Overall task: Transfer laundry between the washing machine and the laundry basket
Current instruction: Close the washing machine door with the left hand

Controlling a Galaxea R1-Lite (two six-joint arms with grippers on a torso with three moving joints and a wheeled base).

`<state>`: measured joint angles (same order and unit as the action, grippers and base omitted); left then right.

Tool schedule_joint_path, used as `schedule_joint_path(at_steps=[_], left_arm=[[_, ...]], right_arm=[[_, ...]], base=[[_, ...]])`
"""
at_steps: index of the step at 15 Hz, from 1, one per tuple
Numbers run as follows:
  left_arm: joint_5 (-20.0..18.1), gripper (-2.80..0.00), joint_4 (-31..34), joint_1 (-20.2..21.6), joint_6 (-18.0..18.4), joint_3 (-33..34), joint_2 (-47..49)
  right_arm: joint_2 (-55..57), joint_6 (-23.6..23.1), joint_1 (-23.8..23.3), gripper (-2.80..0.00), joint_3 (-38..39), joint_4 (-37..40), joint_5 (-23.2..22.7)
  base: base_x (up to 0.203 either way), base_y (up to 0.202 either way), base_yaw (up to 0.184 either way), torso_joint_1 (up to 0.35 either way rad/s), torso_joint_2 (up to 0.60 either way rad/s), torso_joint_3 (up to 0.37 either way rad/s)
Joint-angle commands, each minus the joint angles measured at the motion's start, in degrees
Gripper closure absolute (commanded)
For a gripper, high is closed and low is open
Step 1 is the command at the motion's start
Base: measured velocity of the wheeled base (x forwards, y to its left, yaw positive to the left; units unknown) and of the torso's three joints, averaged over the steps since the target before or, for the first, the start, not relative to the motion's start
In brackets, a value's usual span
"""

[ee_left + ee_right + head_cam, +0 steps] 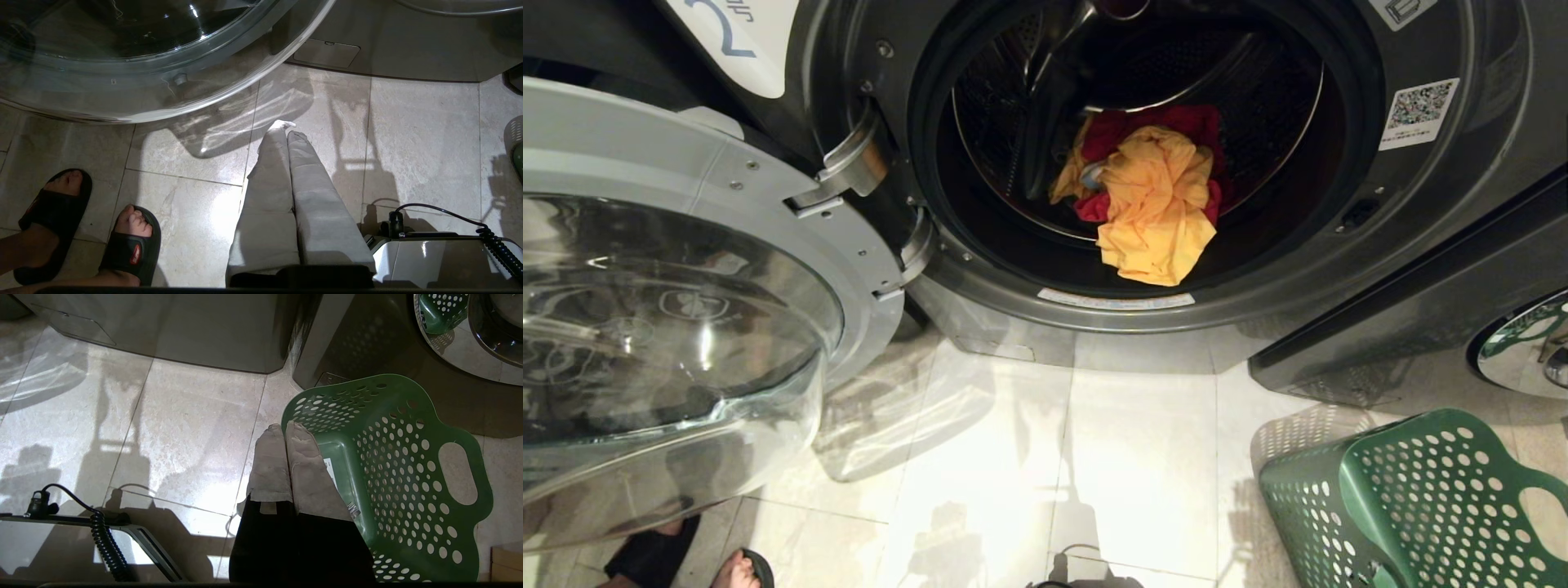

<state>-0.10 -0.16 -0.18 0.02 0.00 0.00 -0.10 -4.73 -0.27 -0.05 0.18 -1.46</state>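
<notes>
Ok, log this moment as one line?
washing machine: door open, yellow and red laundry in drum | laundry basket: empty, floor right | left gripper: shut, idle | right gripper: shut, above basket rim

Green perforated laundry basket point(1421, 490), yellow garment point(1156, 208)

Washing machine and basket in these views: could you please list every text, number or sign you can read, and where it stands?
"2": large blue numeral on the white label of the washing machine.
QR-code sticker right of the drum opening: its print is too small to read.
White strip on the door rim: unreadable.
Label inside the laundry basket: unreadable.
</notes>
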Motion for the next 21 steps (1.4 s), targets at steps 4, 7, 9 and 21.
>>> schedule_joint_path(at_steps=[4, 7, 9, 21], left_arm=[[0.0, 0.00, 0.0, 0.0, -0.1, 0.0, 0.1], [0.0, 0.00, 0.0, 0.0, -0.1, 0.0, 0.1], [0.0, 0.00, 0.0, 0.0, -0.1, 0.0, 0.1], [0.0, 0.00, 0.0, 0.0, 0.0, 0.0, 0.1]], right_arm=[[0.2, 0.0, 0.0, 0.00, 0.0, 0.0, 0.0], [0.2, 0.0, 0.0, 0.00, 0.0, 0.0, 0.0], [0.2, 0.0, 0.0, 0.00, 0.0, 0.0, 0.0], [0.2, -0.3, 0.0, 0.00, 0.0, 0.0, 0.0]], base=[[0.000, 0.000, 0.000, 0.000, 0.00, 0.000], [0.000, 0.000, 0.000, 0.000, 0.00, 0.000], [0.000, 0.000, 0.000, 0.000, 0.00, 0.000], [0.000, 0.000, 0.000, 0.000, 0.00, 0.014]])
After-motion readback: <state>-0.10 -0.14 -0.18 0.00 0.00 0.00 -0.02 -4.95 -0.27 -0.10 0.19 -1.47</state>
